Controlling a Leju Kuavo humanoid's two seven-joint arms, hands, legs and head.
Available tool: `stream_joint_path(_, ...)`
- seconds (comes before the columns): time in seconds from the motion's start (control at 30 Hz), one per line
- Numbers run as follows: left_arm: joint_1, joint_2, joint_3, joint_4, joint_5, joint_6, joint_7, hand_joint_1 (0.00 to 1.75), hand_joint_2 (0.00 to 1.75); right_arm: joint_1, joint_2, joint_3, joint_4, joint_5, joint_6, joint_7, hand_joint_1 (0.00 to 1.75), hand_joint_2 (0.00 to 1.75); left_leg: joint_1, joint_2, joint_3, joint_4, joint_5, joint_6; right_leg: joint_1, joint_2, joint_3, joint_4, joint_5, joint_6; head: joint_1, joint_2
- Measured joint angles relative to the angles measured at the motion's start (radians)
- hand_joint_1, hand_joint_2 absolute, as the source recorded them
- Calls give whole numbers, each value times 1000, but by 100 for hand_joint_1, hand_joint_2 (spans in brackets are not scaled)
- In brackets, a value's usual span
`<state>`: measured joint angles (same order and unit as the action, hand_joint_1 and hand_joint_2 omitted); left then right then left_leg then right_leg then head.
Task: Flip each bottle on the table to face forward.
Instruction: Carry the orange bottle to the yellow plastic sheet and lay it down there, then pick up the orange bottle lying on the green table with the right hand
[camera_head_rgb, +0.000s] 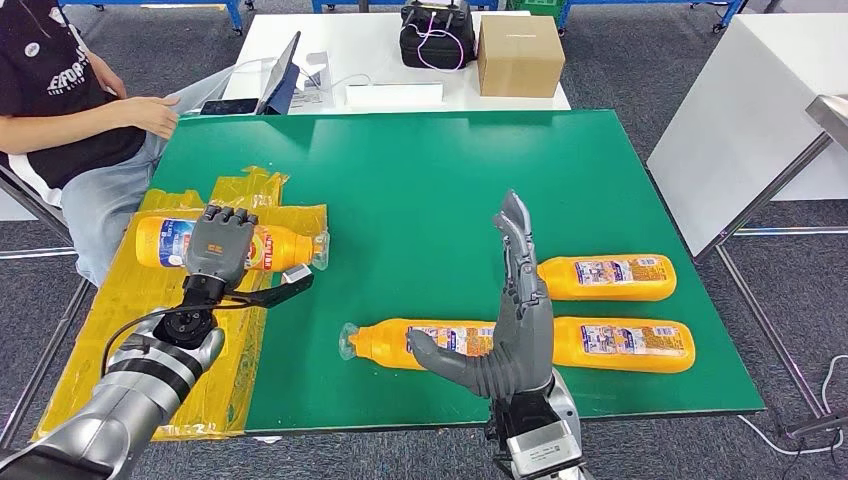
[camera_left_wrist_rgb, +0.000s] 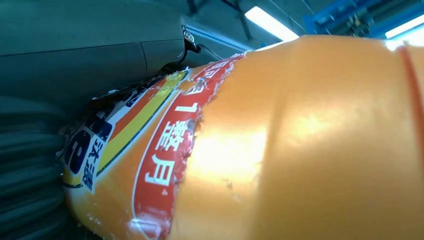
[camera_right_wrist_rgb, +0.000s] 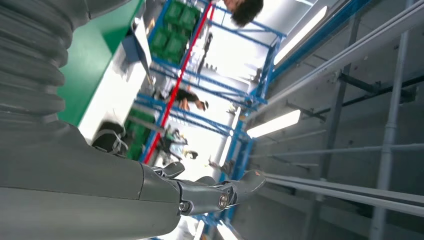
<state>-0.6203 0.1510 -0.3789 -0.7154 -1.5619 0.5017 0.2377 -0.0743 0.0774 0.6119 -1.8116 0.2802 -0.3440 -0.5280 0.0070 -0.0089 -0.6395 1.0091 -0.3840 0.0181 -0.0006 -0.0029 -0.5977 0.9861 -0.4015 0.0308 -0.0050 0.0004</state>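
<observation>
Left hand (camera_head_rgb: 219, 243) wrapped over an orange bottle (camera_head_rgb: 285, 247), fingers curled across its label, gripping it above the yellow plastic sheet (camera_head_rgb: 130, 330) at the left edge of the green table (camera_head_rgb: 400, 180). Close wrist view: same bottle (camera_left_wrist_rgb: 300, 150), torn red label edge visible. Right hand (camera_head_rgb: 515, 310) raised upright, fingers straight and apart, holding nothing, near the table's front edge. Behind that hand, second bottle (camera_head_rgb: 400, 343) lying on the table, cap toward the sheet. Two more bottles (camera_head_rgb: 610, 277) (camera_head_rgb: 630, 343) lying just right of the hand.
</observation>
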Motion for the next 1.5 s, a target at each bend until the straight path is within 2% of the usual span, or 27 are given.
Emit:
stream_joint_path(0.17, -6, -3, 4, 9, 5, -4, -4, 175, 175, -2, 0, 1, 0, 9, -4, 3, 0, 175, 0, 0, 0, 0, 0, 0, 0, 0, 0, 0, 0, 0, 0, 0)
stream_joint_path(0.3, -50, -29, 42, 81, 40, -34, -34, 175, 175, -23, -9, 13, 0, 94, -30, 41, 0, 175, 0, 0, 0, 0, 0, 0, 0, 0, 0, 0, 0, 0, 0, 0)
stream_joint_path(0.4, -76, -74, 112, 163, 120, -107, -77, 162, 175, -48, -26, 26, 9, 185, -47, 94, 0, 175, 0, 0, 0, 0, 0, 0, 0, 0, 0, 0, 0, 0, 0, 0)
stream_joint_path(0.5, -71, -116, 215, 248, 231, -181, -109, 149, 175, -71, -39, 29, 28, 198, -45, 121, 0, 175, 0, 0, -1, 0, 0, 0, 0, 0, 0, 0, 0, 0, 0, 0)
stream_joint_path(0.53, -68, -121, 232, 261, 243, -187, -109, 139, 175, -74, -39, 29, 32, 196, -44, 121, 0, 175, 0, 0, -1, 0, 0, 0, 0, 0, 0, 0, 0, 0, 0, 0)
stream_joint_path(0.57, -67, -122, 237, 266, 243, -188, -108, 120, 175, -75, -39, 29, 33, 196, -44, 121, 0, 175, 0, 0, -1, 0, 0, 0, 0, 0, 0, 0, 0, 0, 0, 0)
stream_joint_path(0.63, -67, -123, 243, 273, 242, -192, -105, 54, 175, -78, -39, 29, 37, 195, -44, 121, 0, 175, 0, 0, -1, 0, 0, 0, 0, 0, 0, 0, 0, 0, 0, 0)
stream_joint_path(0.67, -67, -124, 245, 276, 242, -196, -102, 26, 175, -79, -39, 29, 38, 195, -43, 121, 0, 175, 0, 0, -1, 0, 0, 0, 0, 0, 0, 0, 0, 0, 0, 0)
stream_joint_path(0.7, -68, -124, 247, 279, 243, -200, -98, 7, 175, -79, -39, 29, 39, 194, -41, 121, 0, 175, 0, 0, -1, 0, 0, 0, 0, 0, 0, 0, 0, 0, 0, 0)
stream_joint_path(0.73, -68, -124, 250, 283, 245, -204, -93, 0, 175, -80, -39, 30, 41, 193, -38, 121, 0, 175, 0, 0, -1, 0, 0, 0, 0, 0, 0, 0, 0, 0, 0, 0)
stream_joint_path(1.5, -67, -117, 288, 323, 256, -212, -71, 0, 175, -90, -39, 33, 54, 175, -26, 114, 0, 175, 0, -1, 2, 0, 1, 0, 0, 0, 3, 0, 1, 0, 0, 0)
